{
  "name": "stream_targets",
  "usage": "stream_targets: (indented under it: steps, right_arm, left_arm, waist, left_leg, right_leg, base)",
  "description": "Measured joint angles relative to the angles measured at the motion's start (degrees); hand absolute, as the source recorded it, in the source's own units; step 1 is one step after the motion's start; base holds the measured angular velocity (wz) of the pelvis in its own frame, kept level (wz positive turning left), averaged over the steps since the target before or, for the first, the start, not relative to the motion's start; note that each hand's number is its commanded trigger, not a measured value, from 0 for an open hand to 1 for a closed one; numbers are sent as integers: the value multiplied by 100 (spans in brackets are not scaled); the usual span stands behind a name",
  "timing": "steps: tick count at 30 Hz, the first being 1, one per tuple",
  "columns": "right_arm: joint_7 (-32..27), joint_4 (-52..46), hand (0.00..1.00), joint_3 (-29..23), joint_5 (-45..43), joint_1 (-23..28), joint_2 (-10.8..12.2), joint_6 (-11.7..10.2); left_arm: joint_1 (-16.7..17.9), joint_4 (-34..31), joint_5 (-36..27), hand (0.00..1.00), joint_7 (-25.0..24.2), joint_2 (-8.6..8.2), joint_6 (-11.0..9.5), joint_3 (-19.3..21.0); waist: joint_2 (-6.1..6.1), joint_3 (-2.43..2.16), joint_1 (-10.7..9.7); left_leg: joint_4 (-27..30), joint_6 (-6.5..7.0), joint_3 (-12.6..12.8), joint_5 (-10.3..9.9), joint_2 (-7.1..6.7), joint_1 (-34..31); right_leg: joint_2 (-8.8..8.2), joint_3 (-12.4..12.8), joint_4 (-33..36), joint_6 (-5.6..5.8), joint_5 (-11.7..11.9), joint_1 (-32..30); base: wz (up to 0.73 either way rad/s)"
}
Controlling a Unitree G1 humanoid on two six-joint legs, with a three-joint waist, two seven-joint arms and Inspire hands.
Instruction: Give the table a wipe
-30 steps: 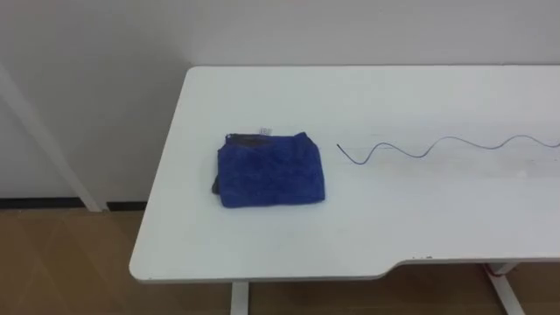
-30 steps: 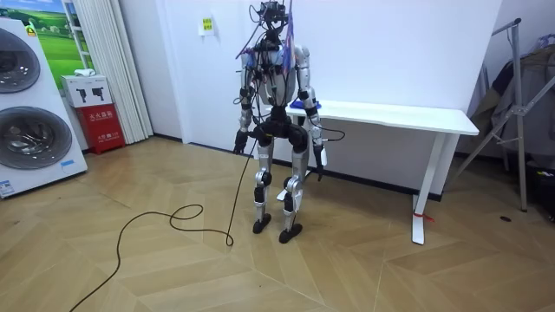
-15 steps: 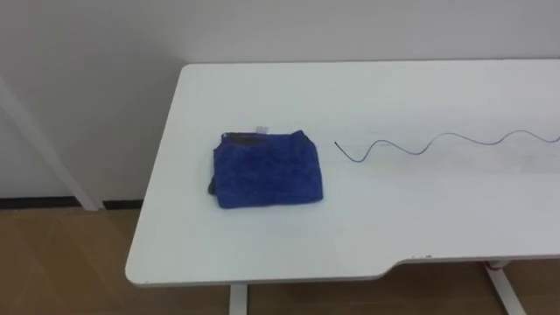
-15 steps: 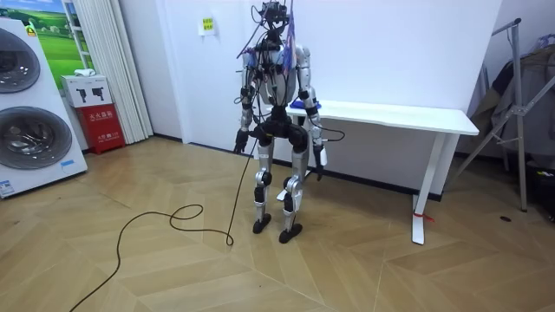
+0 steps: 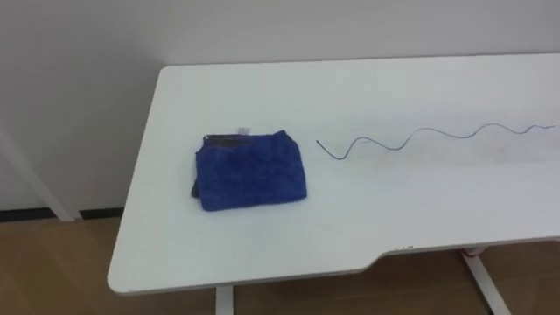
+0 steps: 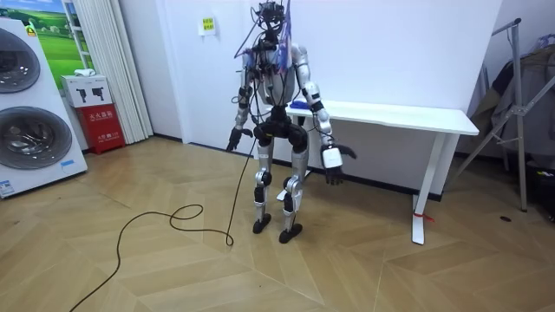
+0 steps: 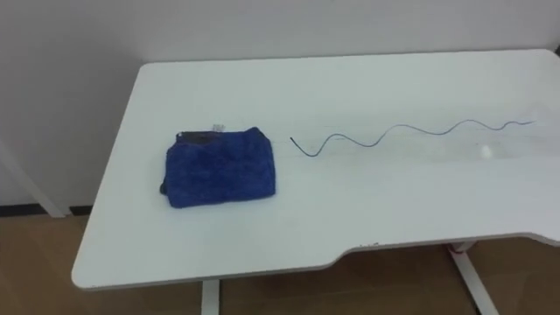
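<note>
Cloth (image 5: 250,170), blue and folded, lies near the left end of the white table (image 5: 394,210), and no hand touches it. A thin dark wavy line (image 5: 411,138) runs across the tabletop to the cloth's right, unwiped. By my reading the wiping has not begun: the cloth must first be taken up. The robot stands a little short of the table. Its right hand (image 6: 334,176) is held out below table height, well apart from the cloth; its fingers hang loose and hold nothing. The left hand (image 6: 233,139) hangs at its side, farther still from the cloth; it is released.
</note>
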Motion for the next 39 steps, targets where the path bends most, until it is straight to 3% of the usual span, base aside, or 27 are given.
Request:
stream_targets:
  steps: [2,4,6,9,12,14,16,22,25,30,33,35,39]
  right_arm:
    - [-435,-295,0,-289,113,-126,-254,-53]
    - [-726,-699,0,-280,139,-243,-353,-107]
    - [-1067,-1190,0,-283,70,-469,-426,-274]
    - [-1440,-2369,0,-242,-346,-586,-416,-272]
    - [-1714,-3543,0,-45,-905,-585,-412,-359]
    - [-1860,-4713,0,288,-1727,-527,-391,-450]
    - [-1898,-5535,0,476,-2291,-421,-386,-538]
    - [-2038,-7853,0,1175,-3801,-464,-188,-655]
    - [-2032,-8241,0,1585,-4374,-521,-183,-785]
    - [-1756,-8610,0,2122,-4428,-757,-188,-769]
    - [-1550,-8836,0,2412,-4464,-936,-181,-745]
    - [-1459,-9116,0,2775,-4689,-972,-162,-717]
    - [-1238,-9220,0,3382,-5362,-1019,-132,-771]
  left_arm:
    - [36,-81,-9,0,40,97,-21,106]
    - [-13,-141,-9,0,62,132,-44,76]
    - [-34,-165,-9,0,131,163,-136,-72]
    - [-31,-286,-9,0,154,98,-226,-99]
    - [50,-393,-10,0,193,76,-257,-176]
    - [125,-406,-7,0,287,31,-320,-351]
    - [168,-451,0,0,287,1,-376,-495]
    - [174,-588,-4,0,307,-62,-424,-897]
    - [179,-588,-9,0,305,-65,-451,-1117]
    - [130,-589,-7,0,209,-61,-451,-1368]
    - [70,-591,-7,0,147,-69,-451,-1404]
    - [59,-593,-6,0,148,-69,-451,-1535]
    - [-186,-563,-5,0,124,-74,-467,-1716]
  waist:
    - [-108,2,-54]
    - [-166,5,-63]
    - [-208,1,-76]
    - [-220,-15,-39]
    - [-174,0,-33]
    - [-137,0,78]
    - [-99,-15,125]
    - [-26,12,317]
    - [-51,28,447]
    - [-101,41,642]
    - [-52,32,729]
    - [6,-7,782]
    - [81,10,940]
  left_leg:
    - [-3,0,28,0,0,-5]
    - [-7,0,85,0,21,-13]
    - [7,0,115,-1,16,-112]
    - [4,1,153,0,13,-151]
    - [16,1,199,2,13,-151]
    - [26,0,315,3,24,-127]
    - [38,0,319,3,22,-127]
    - [42,-1,286,4,28,-100]
    - [50,-1,235,3,29,-190]
    - [94,2,153,3,38,-271]
    - [117,2,105,3,34,-375]
    - [137,2,56,3,28,-398]
    - [148,-5,5,13,27,-411]
  right_leg:
    - [10,39,5,1,0,-12]
    - [25,96,15,-1,4,-29]
    - [28,94,15,-1,29,-121]
    - [26,107,56,-3,40,-201]
    - [25,128,60,-3,40,-224]
    - [39,251,57,-3,40,-273]
    - [33,247,77,-2,40,-270]
    - [26,199,101,-2,40,-276]
    - [24,160,107,-3,41,-285]
    - [7,85,128,-5,43,-320]
    - [14,55,124,-13,62,-376]
    - [10,-4,119,-13,62,-361]
    - [8,-72,111,-13,61,-369]
  base:
    - [-6]
    - [-13]
    - [-4]
    - [-7]
    - [-9]
    - [-24]
    - [-9]
    - [3]
    - [8]
    - [9]
    - [10]
    - [15]
    - [5]
